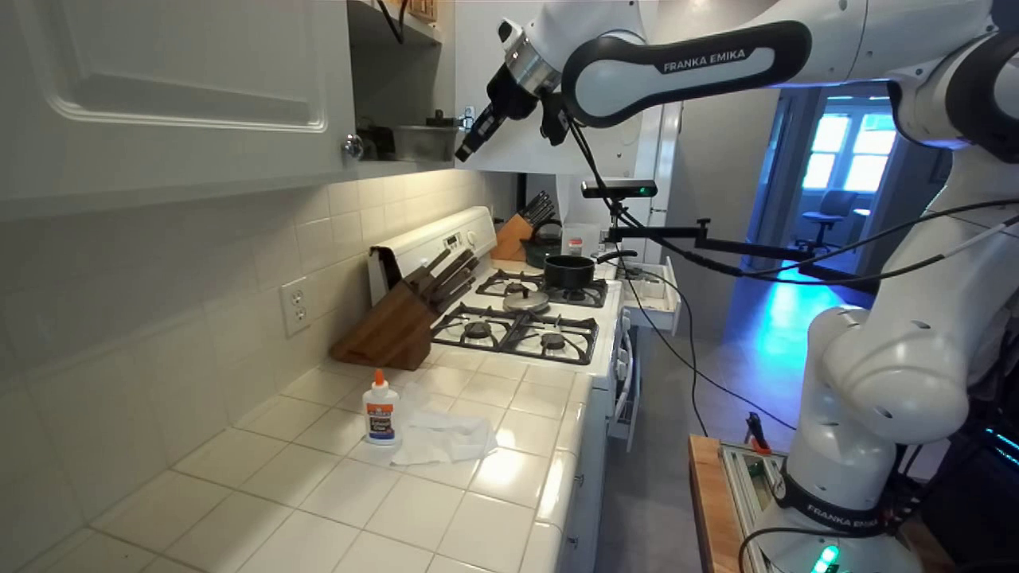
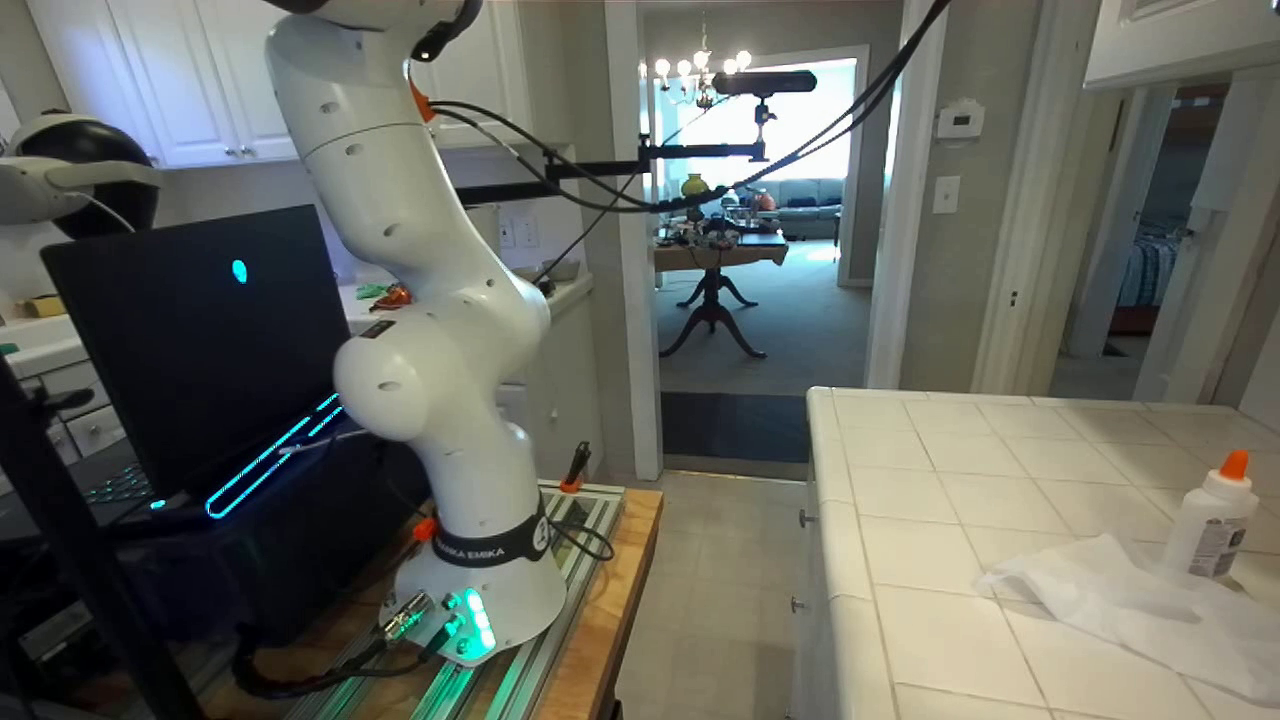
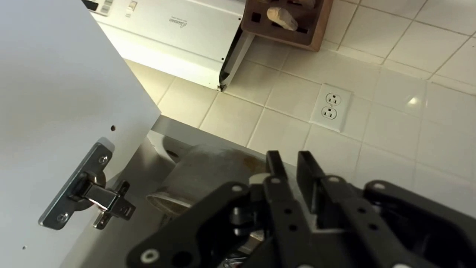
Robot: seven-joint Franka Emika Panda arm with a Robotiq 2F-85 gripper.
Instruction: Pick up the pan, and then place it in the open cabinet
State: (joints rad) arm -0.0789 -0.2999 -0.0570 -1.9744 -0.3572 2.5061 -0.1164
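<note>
A dark round saucepan with one long straight handle, which I take as the pan (image 1: 569,272), stands on a rear burner in an exterior view. The open cabinet (image 1: 398,87) hangs above the counter; its edge shows in the wrist view (image 3: 193,130). Its flat white door (image 1: 549,87) stands open with the hinge visible in the wrist view (image 3: 89,190). My gripper (image 1: 464,153) is raised in front of the cabinet's lower edge, far above the pan. In the wrist view the gripper's fingers (image 3: 290,153) are a little apart with nothing between them. The pan is out of the wrist view.
A grey metal vessel (image 3: 212,175) stands inside the cabinet; it also shows in an exterior view (image 1: 426,143). A knife block (image 1: 390,326), a lid (image 1: 525,301), a kettle (image 1: 541,248), a glue bottle (image 1: 381,410) and paper (image 1: 450,438) lie along the counter and stove.
</note>
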